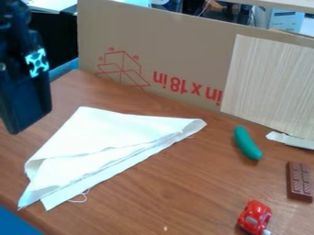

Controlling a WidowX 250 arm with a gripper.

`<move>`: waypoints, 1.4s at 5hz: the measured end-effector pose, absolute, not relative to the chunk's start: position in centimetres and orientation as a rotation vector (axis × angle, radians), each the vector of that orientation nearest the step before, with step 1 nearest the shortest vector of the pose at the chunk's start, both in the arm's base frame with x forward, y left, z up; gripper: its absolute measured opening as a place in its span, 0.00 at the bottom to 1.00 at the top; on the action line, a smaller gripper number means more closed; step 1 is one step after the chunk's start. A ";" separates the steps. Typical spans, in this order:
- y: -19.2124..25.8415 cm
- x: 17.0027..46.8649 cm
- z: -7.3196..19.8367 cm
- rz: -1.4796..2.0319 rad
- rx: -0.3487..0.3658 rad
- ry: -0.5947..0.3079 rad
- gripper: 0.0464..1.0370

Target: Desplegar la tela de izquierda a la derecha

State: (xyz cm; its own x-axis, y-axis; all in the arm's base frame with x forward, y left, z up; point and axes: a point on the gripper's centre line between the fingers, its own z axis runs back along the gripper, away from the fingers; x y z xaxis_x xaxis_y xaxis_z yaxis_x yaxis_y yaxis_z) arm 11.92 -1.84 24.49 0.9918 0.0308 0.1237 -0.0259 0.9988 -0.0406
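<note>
The black gripper (pixel 25 103) hangs at the upper left of the camera view, above the table's left side and apart from the cloth. A white cloth (pixel 113 137) lies folded over itself on the wooden table, left of centre. Its layers stack along the lower right side, and a rounded fold forms its right tip. Two pointed corners lie at the lower left, with loose threads near them.
Right of the cloth lie a green toy vegetable (pixel 247 143), a chocolate bar (pixel 299 181) and a red toy car (pixel 255 217). A cardboard panel (pixel 178 50) stands along the back, with a pale wood-grain sheet (pixel 273 85) against it at right.
</note>
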 end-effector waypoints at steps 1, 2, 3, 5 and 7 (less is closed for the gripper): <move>-1.9 11.9 24.3 0.030 -0.040 -0.123 0.96; -1.8 14.0 22.6 0.073 -0.048 -0.110 0.96; -1.1 16.9 20.2 0.116 -0.071 -0.069 0.96; 0.2 20.6 16.6 0.148 -0.097 -0.066 0.96; 3.7 23.8 12.7 0.197 -0.158 -0.105 0.96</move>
State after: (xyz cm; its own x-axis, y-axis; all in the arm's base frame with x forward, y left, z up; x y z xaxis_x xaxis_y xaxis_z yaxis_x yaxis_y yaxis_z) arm 23.79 3.71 12.65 0.9752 0.2032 0.0878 -0.1868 0.9682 -0.1663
